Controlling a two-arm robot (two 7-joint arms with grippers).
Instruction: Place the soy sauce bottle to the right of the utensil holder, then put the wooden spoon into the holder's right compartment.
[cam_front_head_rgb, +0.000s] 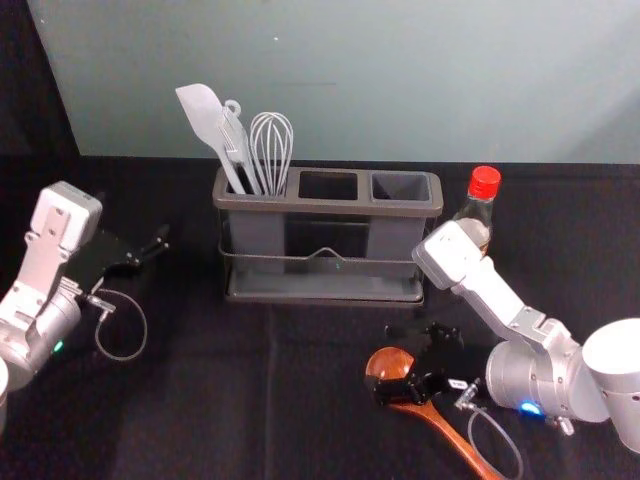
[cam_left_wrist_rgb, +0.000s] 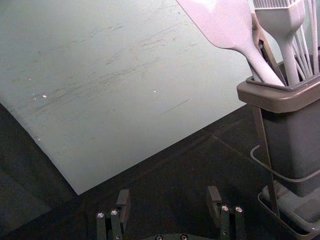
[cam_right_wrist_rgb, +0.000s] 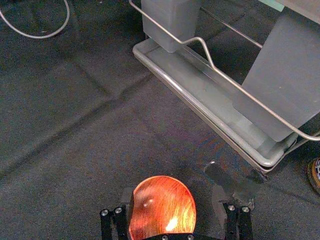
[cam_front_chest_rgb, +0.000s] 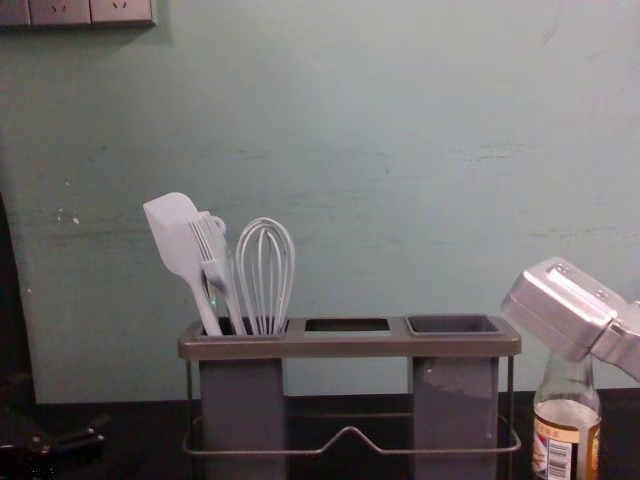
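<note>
Spoon (cam_front_head_rgb: 455, 439), wooden, lying on black cloth; right gripper (cam_front_head_rgb: 408, 372) at its bowl, fingers apart. Left gripper (cam_front_head_rgb: 154, 248), left of the holder, fingers apart. Utensil holder (cam_front_head_rgb: 325, 298), whisk (cam_front_head_rgb: 271, 150) in left compartment. Soy sauce bottle (cam_front_head_rgb: 484, 183), upright, just right of holder.

From where I stand, I take this place for a robot lab, or a test corner of one, furnished with some kitchen things. A left robot arm (cam_front_head_rgb: 45, 245) and a right robot arm (cam_front_head_rgb: 505, 300) reach over a work surface covered with creased black cloth (cam_front_head_rgb: 200, 410). There I see a utensil holder (cam_front_head_rgb: 330, 206) with a whisk (cam_front_head_rgb: 271, 184), a bottle (cam_front_head_rgb: 475, 212) and a wooden spoon (cam_front_head_rgb: 447, 430). Behind stands a plain, pale green wall (cam_front_chest_rgb: 400, 120) with scratches; high on it are, perhaps, power sockets (cam_front_chest_rgb: 60, 11), partly cut off.
</note>
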